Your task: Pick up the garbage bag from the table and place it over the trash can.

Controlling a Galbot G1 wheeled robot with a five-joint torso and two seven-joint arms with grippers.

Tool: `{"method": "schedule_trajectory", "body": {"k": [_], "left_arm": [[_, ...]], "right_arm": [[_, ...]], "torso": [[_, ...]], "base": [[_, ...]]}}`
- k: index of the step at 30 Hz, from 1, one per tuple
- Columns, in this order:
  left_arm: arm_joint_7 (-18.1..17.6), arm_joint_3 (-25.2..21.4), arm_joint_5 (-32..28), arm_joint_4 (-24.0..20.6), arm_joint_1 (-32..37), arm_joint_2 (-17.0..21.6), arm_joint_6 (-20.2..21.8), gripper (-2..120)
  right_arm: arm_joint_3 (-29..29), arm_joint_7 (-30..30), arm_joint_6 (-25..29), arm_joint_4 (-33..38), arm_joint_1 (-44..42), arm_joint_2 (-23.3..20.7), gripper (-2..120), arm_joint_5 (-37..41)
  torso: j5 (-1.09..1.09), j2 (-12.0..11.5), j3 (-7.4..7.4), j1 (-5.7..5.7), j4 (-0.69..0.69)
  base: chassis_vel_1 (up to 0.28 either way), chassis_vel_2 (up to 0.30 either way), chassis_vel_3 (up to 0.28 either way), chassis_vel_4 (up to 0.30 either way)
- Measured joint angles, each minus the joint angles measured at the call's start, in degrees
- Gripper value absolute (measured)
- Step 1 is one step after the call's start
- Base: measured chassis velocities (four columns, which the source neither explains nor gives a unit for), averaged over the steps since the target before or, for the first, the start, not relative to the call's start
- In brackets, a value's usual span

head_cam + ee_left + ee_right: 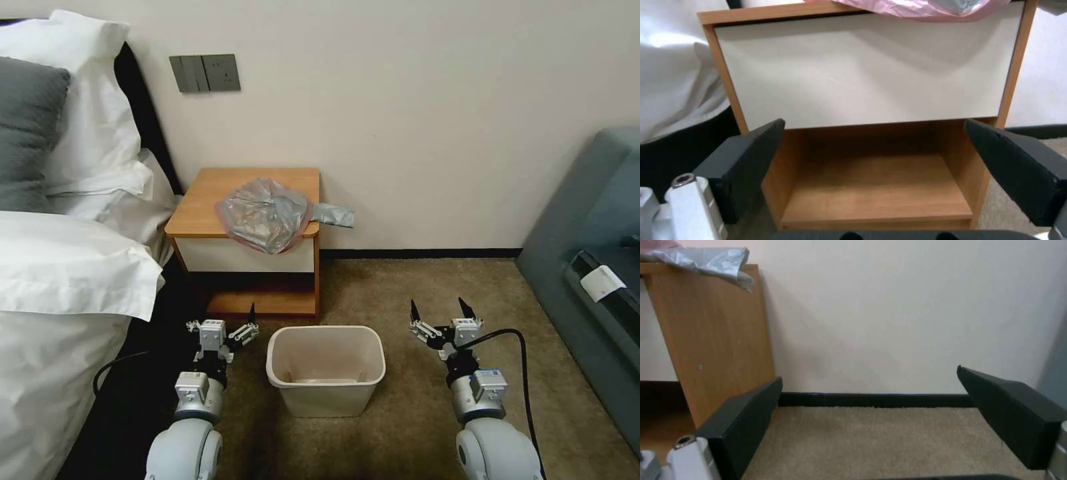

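Nothing done yet. Garbage bag [270, 213] lying on table [200, 203], at 12 o'clock from trash can [326, 367]. Left gripper [227, 327] at can's 9 o'clock, right gripper [443, 320] at 3 o'clock, both spread wide, gripping nothing. Pickup and fitting over can remaining.

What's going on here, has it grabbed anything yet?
Nothing is held yet. The garbage bag lies crumpled on the table, spilling over its front and right edges. The trash can stands unlined on the carpet in front of the table. The left end effector and the right end effector hover low on either side of the can, both open and pointing toward the table and wall.
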Motion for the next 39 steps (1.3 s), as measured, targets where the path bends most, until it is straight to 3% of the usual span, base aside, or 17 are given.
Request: {"method": "schedule_trajectory", "body": {"k": [39], "left_arm": [[0.00,0.00,0.00,0.00,0.00,0.00,0.00,100]], "right_arm": [[0.00,0.00,0.00,0.00,0.00,0.00,100,0.00]], "torso": [[0.00,0.00,0.00,0.00,0.00]], "base": [[0.000,0.000,0.000,0.000]]}}
